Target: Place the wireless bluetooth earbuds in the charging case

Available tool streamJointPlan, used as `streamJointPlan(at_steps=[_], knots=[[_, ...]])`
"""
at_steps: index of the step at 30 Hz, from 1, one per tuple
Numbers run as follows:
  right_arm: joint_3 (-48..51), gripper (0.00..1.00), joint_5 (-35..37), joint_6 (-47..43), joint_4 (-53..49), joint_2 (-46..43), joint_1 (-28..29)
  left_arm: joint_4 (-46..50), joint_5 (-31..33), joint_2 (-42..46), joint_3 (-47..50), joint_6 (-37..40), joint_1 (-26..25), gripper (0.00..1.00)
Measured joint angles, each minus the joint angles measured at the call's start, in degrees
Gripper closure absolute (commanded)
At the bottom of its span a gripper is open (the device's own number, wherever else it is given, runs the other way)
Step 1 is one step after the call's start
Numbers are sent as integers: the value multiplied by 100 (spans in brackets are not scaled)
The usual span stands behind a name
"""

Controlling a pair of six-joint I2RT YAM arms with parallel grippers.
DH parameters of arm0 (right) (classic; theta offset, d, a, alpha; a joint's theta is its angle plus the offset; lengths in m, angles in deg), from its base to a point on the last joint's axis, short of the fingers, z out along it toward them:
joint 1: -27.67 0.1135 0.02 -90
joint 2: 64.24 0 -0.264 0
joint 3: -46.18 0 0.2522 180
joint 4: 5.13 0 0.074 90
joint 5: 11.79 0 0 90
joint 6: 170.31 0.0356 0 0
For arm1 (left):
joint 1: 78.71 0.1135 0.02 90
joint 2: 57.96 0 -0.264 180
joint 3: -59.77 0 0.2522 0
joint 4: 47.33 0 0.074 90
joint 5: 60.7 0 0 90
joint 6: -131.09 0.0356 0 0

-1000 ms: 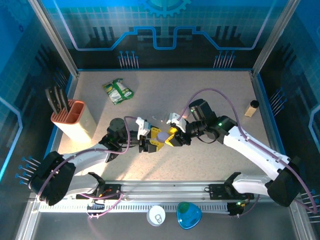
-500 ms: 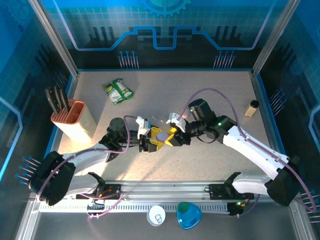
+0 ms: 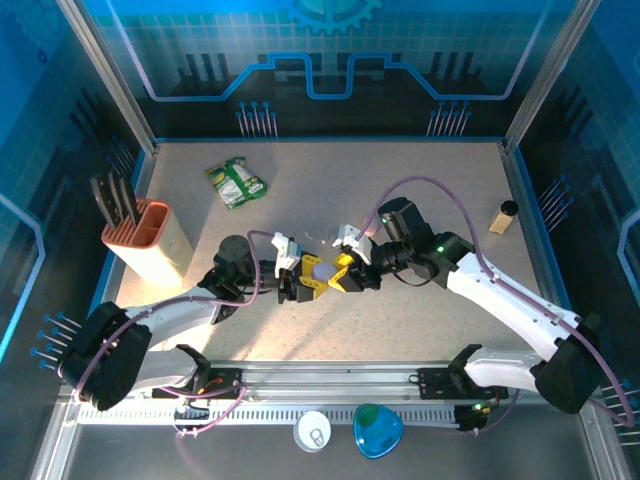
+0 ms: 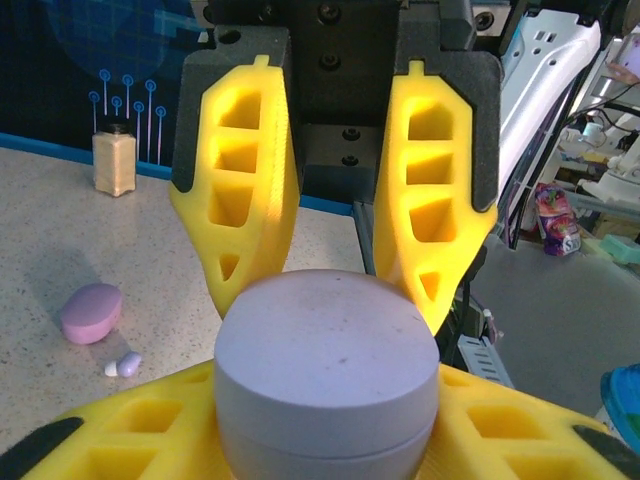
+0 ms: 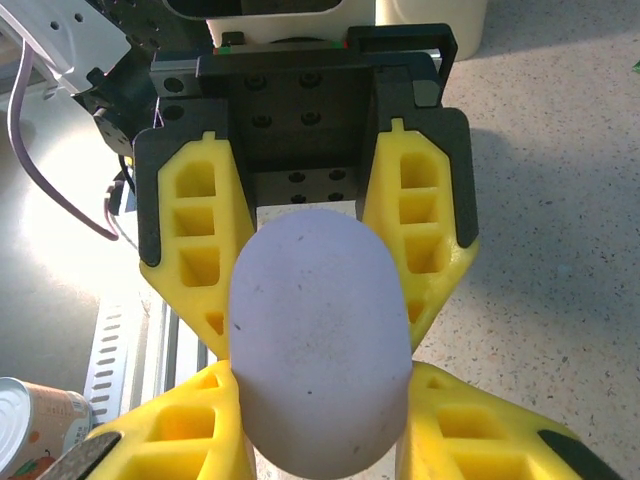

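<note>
Top view: left pincer [image 3: 310,285] and right pincer [image 3: 340,277] meet mid-tabletop [image 3: 420,180] with the lavender charging case [image 3: 323,268] between them. Left comes in from 8 o'clock, right from 4 o'clock.

Left wrist: case lid is shut. The pincer's own fingers [image 4: 130,430] flank the base at a narrow gap and look seated on it. The right pincer's fingers [image 4: 240,200] pinch the far side at 12 o'clock. One small pale earbud [image 4: 125,365] lies on the tabletop at 9 o'clock of the case, just beside a pinkish pebble case [image 4: 91,312].

Right wrist: own fingers [image 5: 190,430] are clamped on the near end and the left pincer's pair grips the far end at 12 o'clock.

My read: this is the two-handed case-opening step, with no bud loaded yet. Next, one pincer anchors the base and the other lifts the lid. Then a free pincer goes for the earbud. Slip risk is high, since the shell is smooth and rounded.
</note>
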Motion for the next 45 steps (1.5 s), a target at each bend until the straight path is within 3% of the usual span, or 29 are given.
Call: streamJointPlan(at_steps=[4,8,12,25,45], knots=[[0,61,4,4,-7,0,0,2,-4,-7,0,9,4,65],[13,41,52,105,59,-13,0,-17,-7,-7,0,13,4,66],[109,33,243,328,232,-98,-68,-15,15,-7,0,15,4,67],[197,31,662,1019,826,-361,-588,46,74,-7,0,37,31,67],[627,31,612,1539,1473,-1213,-601,-328,131,-92,2,-11,297,67]])
